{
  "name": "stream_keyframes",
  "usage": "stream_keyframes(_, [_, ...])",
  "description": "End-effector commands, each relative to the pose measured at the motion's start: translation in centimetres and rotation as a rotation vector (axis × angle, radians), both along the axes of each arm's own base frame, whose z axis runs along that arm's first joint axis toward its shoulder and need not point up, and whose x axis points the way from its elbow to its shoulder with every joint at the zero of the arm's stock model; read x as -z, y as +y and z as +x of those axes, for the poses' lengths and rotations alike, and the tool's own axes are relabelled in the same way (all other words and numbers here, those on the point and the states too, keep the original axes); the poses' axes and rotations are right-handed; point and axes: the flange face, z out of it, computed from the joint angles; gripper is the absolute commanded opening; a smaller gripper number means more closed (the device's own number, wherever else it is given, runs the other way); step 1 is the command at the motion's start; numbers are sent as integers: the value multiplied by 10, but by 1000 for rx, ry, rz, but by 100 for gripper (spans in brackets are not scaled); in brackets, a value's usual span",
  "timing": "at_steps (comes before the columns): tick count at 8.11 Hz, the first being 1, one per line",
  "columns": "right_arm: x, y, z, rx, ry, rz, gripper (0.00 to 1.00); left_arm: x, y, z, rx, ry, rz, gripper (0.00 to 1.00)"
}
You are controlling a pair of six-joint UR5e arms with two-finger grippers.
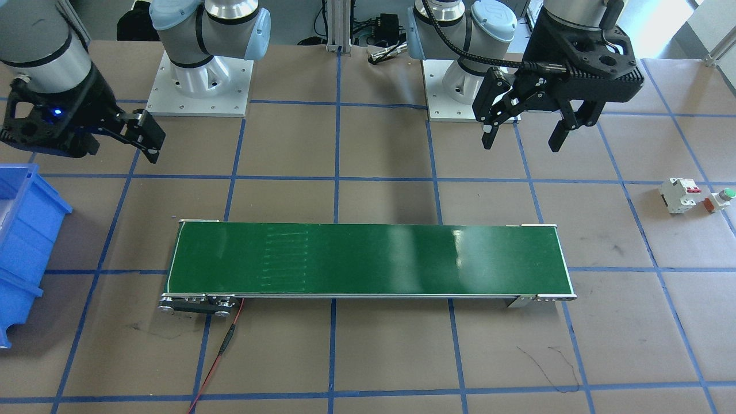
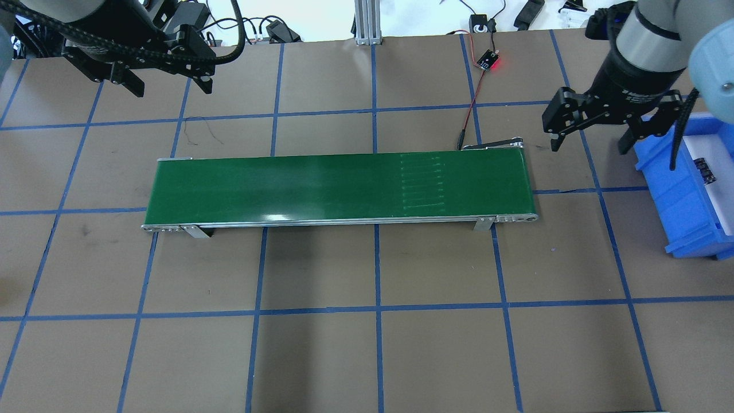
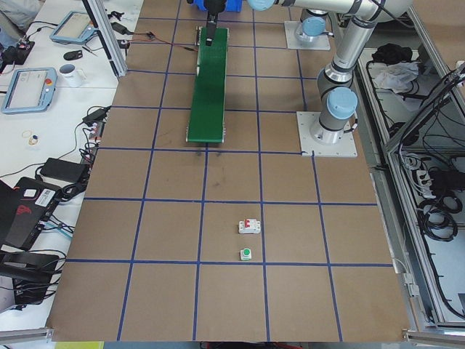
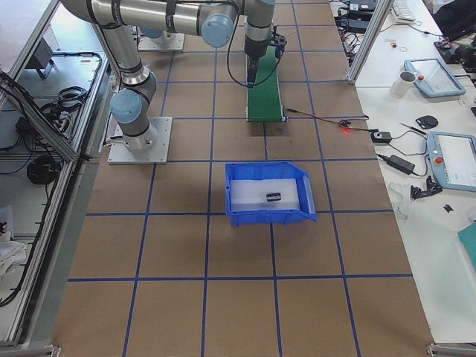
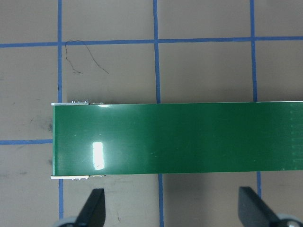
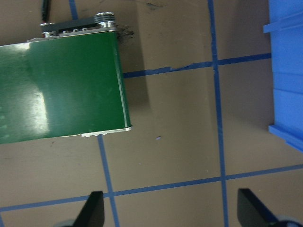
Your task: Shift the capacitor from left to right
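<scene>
The capacitor (image 4: 274,196) is a small dark cylinder lying inside the blue bin (image 4: 269,216), on its pale floor. It also shows in the overhead view (image 2: 704,170) at the bin's inner edge. My right gripper (image 2: 590,144) is open and empty. It hangs above the table between the right end of the green conveyor belt (image 2: 338,186) and the bin (image 2: 682,195). My left gripper (image 2: 171,87) is open and empty, above the table beyond the belt's left end. Neither wrist view shows the capacitor.
A white circuit breaker (image 1: 681,195) with red switches and a green-capped push-button (image 1: 721,199) lie on the table on my left side. A red wire (image 2: 473,109) runs from the belt's right end to a small board.
</scene>
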Motion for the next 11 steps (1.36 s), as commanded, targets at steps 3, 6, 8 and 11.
stream_keyframes(3, [-6,8,41,-19,3,-24,100,0,0,1,-1,0,0,100])
stream_keyframes(6, [-6,7,40,-31,10,-23,100,0,0,0,0,-1,0,100])
stream_keyframes(8, [-4,7,40,-33,14,-15,100,0,0,0,0,-1,0,100])
stream_keyframes(11, [-1,8,40,-35,13,0,100,0,0,1,-1,-1,-1,100])
